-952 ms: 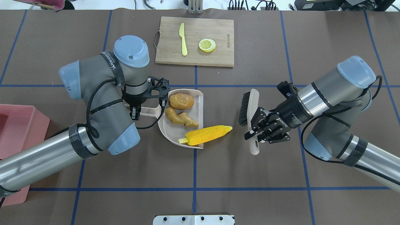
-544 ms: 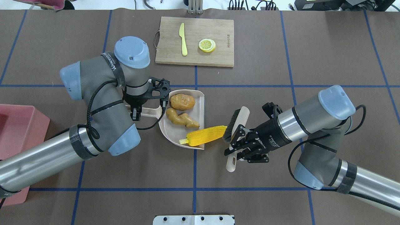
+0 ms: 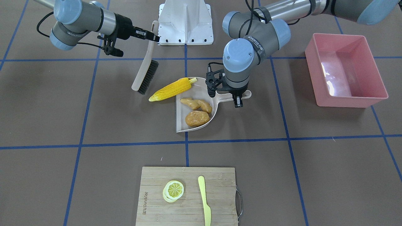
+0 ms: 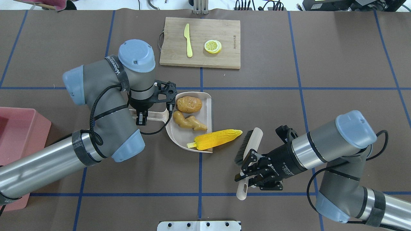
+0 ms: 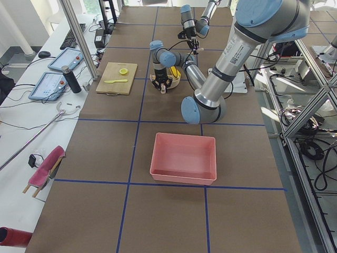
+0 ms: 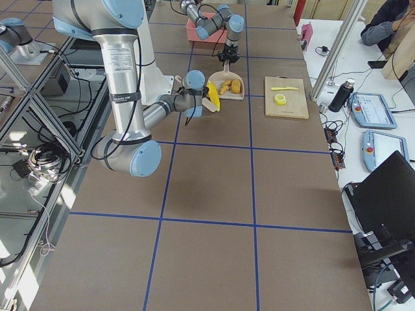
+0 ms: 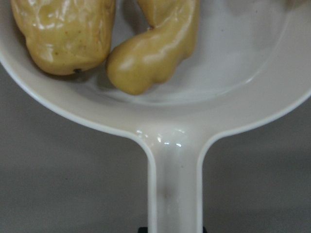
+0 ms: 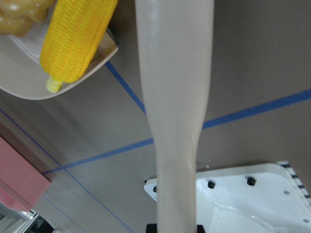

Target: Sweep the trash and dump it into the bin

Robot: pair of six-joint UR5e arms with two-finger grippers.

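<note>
The potato (image 4: 188, 104) and ginger root (image 4: 188, 121) lie inside the beige dustpan (image 4: 175, 136). The corn cob (image 4: 218, 139) lies across the dustpan's open edge, its tip out over the table. My left gripper (image 4: 140, 117) is shut on the dustpan handle (image 7: 175, 194). My right gripper (image 4: 250, 175) is shut on the handle of the brush (image 4: 249, 149). The brush's bristles stand just right of the corn tip, apart from it. The pink bin (image 4: 22, 125) stands at the far left, and nothing shows in it in the front-facing view (image 3: 348, 102).
A wooden cutting board (image 4: 224, 61) at the far side carries a pale yellow knife (image 4: 188, 40) and a lemon slice (image 4: 212, 46). A white mount plate (image 4: 199, 225) sits at the near table edge. The table is brown with blue grid lines.
My right arm pushed the brush against the corn tip, then drew it back toward the near edge and off the corn. The dustpan and its load shifted slightly right.
</note>
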